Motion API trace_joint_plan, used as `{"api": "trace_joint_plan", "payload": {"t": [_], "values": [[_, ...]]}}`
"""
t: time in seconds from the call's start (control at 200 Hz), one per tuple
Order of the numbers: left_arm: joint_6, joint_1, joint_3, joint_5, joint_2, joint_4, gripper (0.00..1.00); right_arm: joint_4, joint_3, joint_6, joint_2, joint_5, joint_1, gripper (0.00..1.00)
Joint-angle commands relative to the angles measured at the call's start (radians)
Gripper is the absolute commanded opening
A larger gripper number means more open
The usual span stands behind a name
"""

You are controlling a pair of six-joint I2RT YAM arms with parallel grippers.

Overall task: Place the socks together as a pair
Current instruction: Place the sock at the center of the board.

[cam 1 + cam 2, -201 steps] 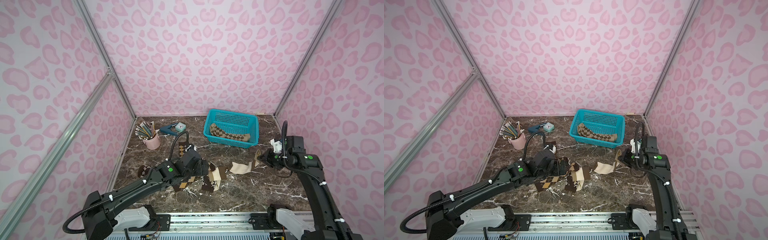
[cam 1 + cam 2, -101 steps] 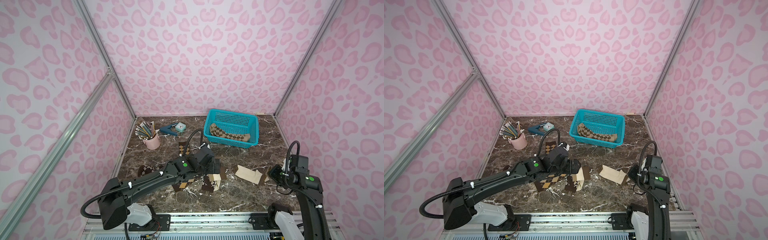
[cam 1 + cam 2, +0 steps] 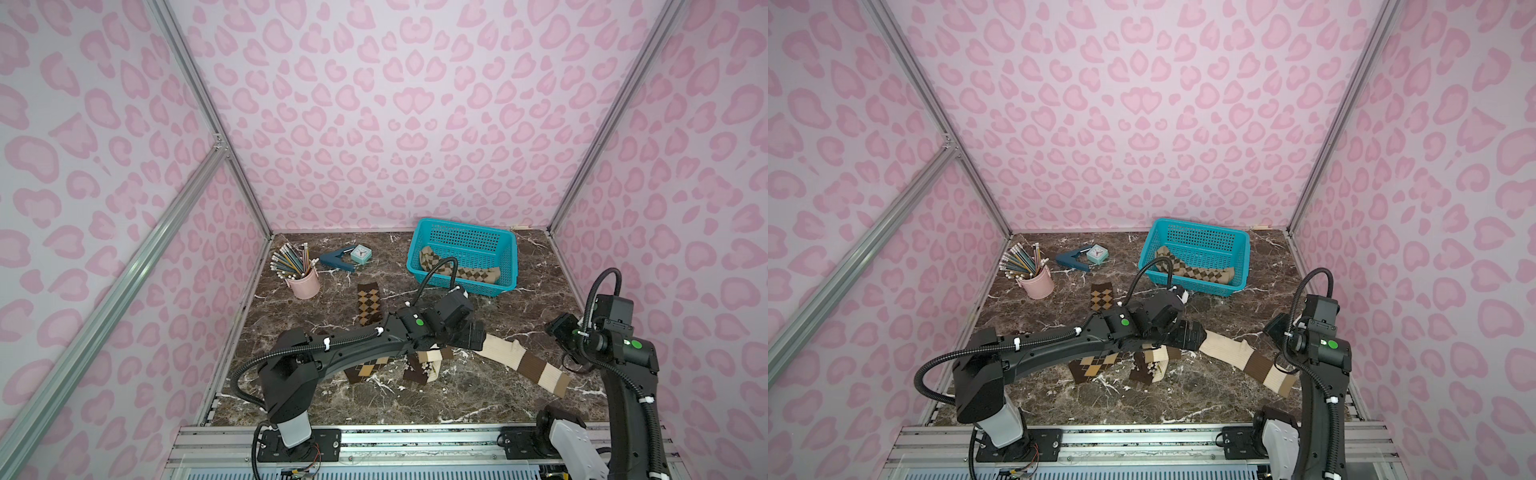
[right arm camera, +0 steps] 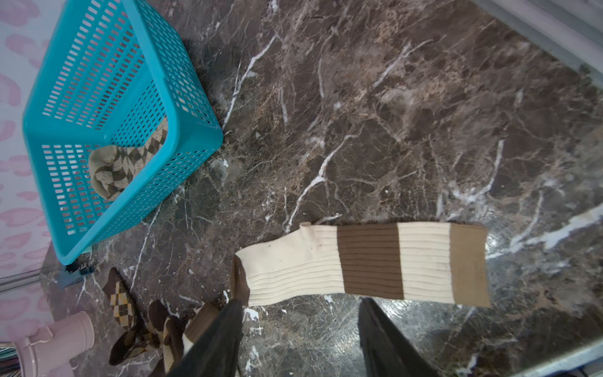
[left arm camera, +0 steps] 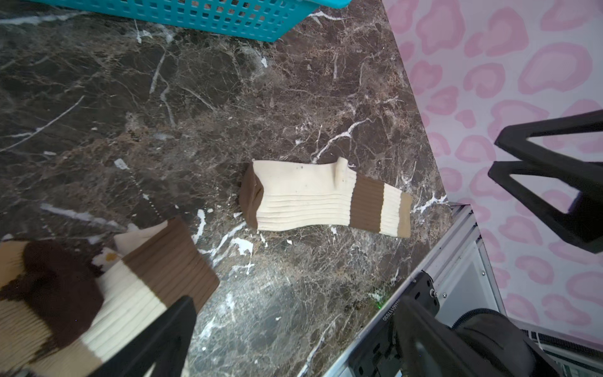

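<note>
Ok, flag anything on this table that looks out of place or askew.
Nothing damaged, but pairs are split: one striped sock lies apart from the crumpled heap holding its match; an argyle sock lies in the basket.

Left arm [image 3: 353,345] low and outstretched, left claw [image 3: 478,337] spread wide; right arm [image 3: 623,399] upright, right claw [image 3: 561,331] parted.

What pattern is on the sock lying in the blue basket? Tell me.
Tan and dark-brown argyle diamonds; the sock shows best in a top view.
</note>
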Motion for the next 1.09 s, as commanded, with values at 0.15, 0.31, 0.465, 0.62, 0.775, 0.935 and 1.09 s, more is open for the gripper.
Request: {"api": "trace_joint_plan", "payload": {"t": [0.15,0.31,0.465,0.62,0.775,0.935,1.09], "values": [[-0.025,0.092,-0.098,0.010,-0.125,0.098,0.98,0.109,-0.082,-0.007,0.090,-0.262,0.193,0.39],[-0.018,0.227,-0.218,-0.024,-0.353,0.013,0.96,0.297,-0.204,0.163,0.095,-0.183,0.453,0.31],[0.023,0.333,-0.289,-0.027,-0.483,-0.092,0.97,0.445,-0.288,0.227,0.130,-0.090,0.572,0.26],[0.024,0.411,-0.358,-0.006,-0.550,-0.110,0.97,0.567,-0.333,0.223,0.182,-0.025,0.586,0.22],[0.041,0.447,-0.346,-0.009,-0.564,-0.125,0.97,0.650,-0.333,0.184,0.300,-0.018,0.586,0.20],[0.044,0.451,-0.332,-0.006,-0.539,-0.129,0.97,0.701,-0.329,0.155,0.404,-0.037,0.595,0.19],[0.020,0.452,-0.353,0.001,-0.527,-0.103,0.97,0.738,-0.316,0.133,0.478,-0.084,0.611,0.19]]}}
